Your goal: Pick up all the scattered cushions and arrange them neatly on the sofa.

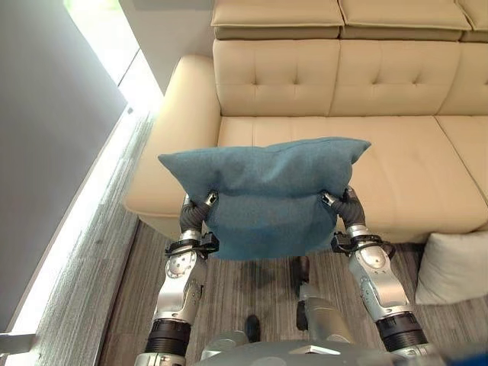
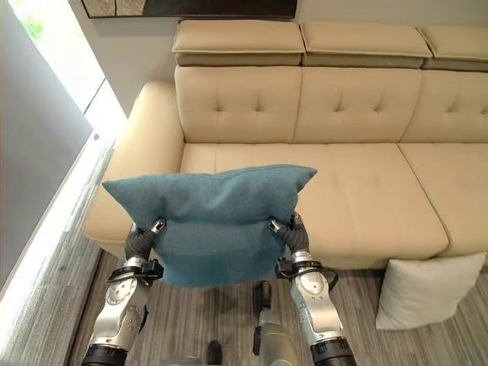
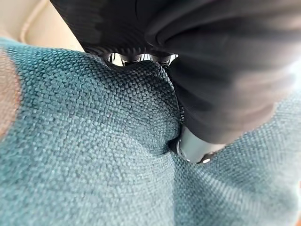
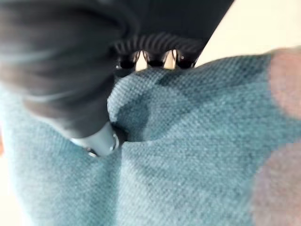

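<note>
I am holding a blue cushion [image 1: 263, 194] up in front of me, in the middle of the frame. My left hand [image 1: 197, 213] pinches its left side and my right hand [image 1: 341, 203] pinches its right side. In each wrist view I can see the thumb [image 3: 190, 146] pushed into the blue cloth and the fingers [image 4: 150, 57] curled over from the other side. So both hands are closed tight on it.

The cushion hangs wide, its long way going from left to right across the frame. Its top corners stick out past my hands. Both hands are just as near to it, one on each side, so they must move together.

Past the cushion, higher in the frame, is the sofa [image 2: 358, 114]. Its seat [image 2: 358, 191] lies just behind and a bit above the cushion in the picture, and the back rest is farther up. The cushion is not on the seat yet. I think I need to push it forward and up, toward the back rest, and stand it there.

Low on the right side of the frame a white cushion [image 2: 423, 290] lies on the floor [image 2: 229, 305], leaning at the front of the sofa. I think that one comes after.
</note>
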